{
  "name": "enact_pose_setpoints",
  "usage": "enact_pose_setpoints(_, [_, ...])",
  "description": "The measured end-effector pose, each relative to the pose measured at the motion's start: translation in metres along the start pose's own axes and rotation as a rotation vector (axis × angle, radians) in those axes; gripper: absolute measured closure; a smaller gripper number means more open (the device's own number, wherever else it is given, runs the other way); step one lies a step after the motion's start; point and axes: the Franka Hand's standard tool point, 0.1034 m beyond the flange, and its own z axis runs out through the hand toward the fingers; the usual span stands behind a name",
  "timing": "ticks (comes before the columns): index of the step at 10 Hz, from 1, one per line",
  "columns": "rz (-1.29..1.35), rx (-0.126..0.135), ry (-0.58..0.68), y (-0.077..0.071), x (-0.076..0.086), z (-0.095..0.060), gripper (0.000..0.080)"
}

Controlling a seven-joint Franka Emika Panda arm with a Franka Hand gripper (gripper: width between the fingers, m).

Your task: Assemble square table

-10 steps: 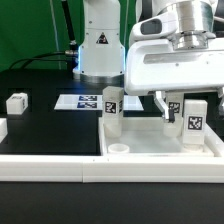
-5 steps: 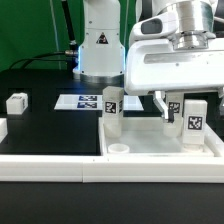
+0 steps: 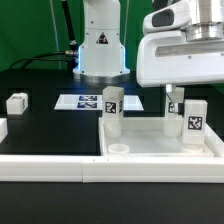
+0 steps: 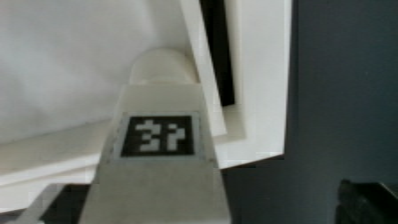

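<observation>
The white square tabletop (image 3: 150,150) lies at the exterior view's right, rim up. Three white tagged legs stand upright in it: one (image 3: 111,108) at its back left corner, one (image 3: 192,121) at its back right and one at its front right. My gripper (image 3: 180,98) hangs just above the front right leg, with one dark finger (image 3: 170,100) showing beside it. In the wrist view that leg (image 4: 164,135) rises between my dark fingers (image 4: 365,200), and there is a gap on one side. The jaws are open and hold nothing. The tabletop's rim (image 4: 249,80) runs past the leg.
A loose white leg (image 3: 16,102) lies on the black table at the exterior view's left, and another (image 3: 2,128) sits at the left edge. The marker board (image 3: 82,101) lies in front of the arm's base. A long white rail (image 3: 50,166) runs along the front.
My gripper has risen and shifted towards the exterior view's right. The back right leg stays standing in the tabletop. Nothing else has moved.
</observation>
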Motion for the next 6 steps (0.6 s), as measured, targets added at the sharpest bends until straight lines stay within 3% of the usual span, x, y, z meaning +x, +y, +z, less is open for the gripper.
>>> enact_pose_setpoints(4, [-0.002, 0.000, 0.001, 0.0003, 0.0001, 0.0001, 0.0150])
enact_pose_setpoints(6, [0.008, -0.018, -0.094, 0.0097, -0.0006, -0.0023, 0.0150])
